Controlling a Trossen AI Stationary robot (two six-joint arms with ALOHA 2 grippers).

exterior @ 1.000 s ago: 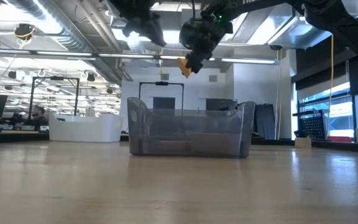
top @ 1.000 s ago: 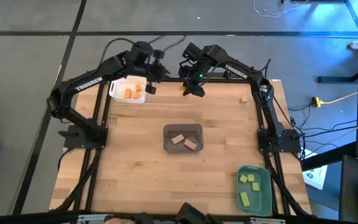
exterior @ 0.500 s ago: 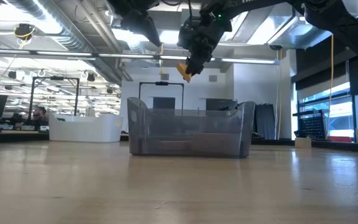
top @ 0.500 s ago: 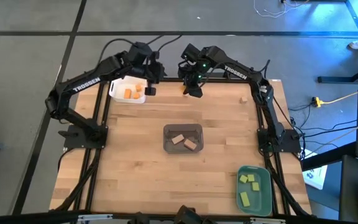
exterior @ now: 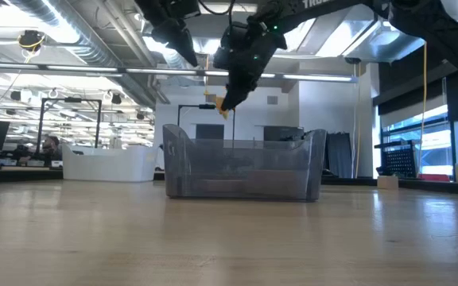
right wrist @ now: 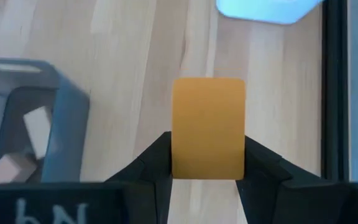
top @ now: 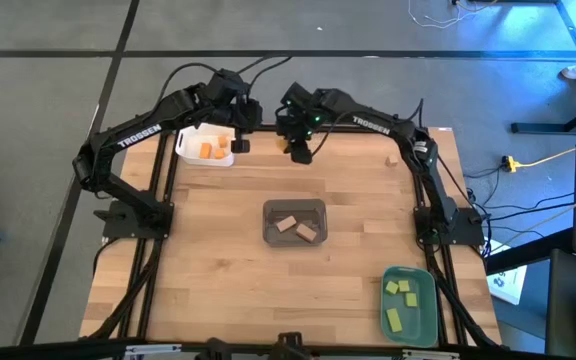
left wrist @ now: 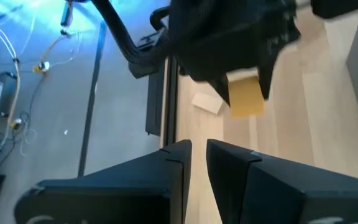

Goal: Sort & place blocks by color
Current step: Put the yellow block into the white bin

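Now we see the right end effector (top: 299,150) raised above the far edge of the worktop (top: 218,270), its two fingers (right wrist: 149,163) pinching an orange block (right wrist: 208,127) by its sides. In the right wrist view the block stands between the fingers and reaches out past their tips, with bare wood below it and the grey tray (right wrist: 39,118) off to one side. From the low camera the same block (exterior: 219,105) hangs well above the worktop, higher than the grey tray's (exterior: 243,165) rim.

Beside it, the left end effector (top: 240,143) hovers near the white tray (top: 190,147), just off that tray's inner corner and a short way from the right one. Its fingers (left wrist: 232,168) stand nearly pressed together with only a thin slit between them, and we see nothing held in them. The left wrist view looks past those fingers at the right end effector and its orange block (left wrist: 246,96).

Three orange blocks (top: 213,150) lie in the white tray at the far left corner. Two tan wooden blocks (top: 296,227) sit in the grey tray (top: 271,237) at mid-worktop. Four yellow-green blocks (top: 401,298) rest in the teal tray (top: 423,320) at the near right corner. One small tan block (top: 392,158) lies alone on the worktop near the far right edge, well apart from both end effectors.
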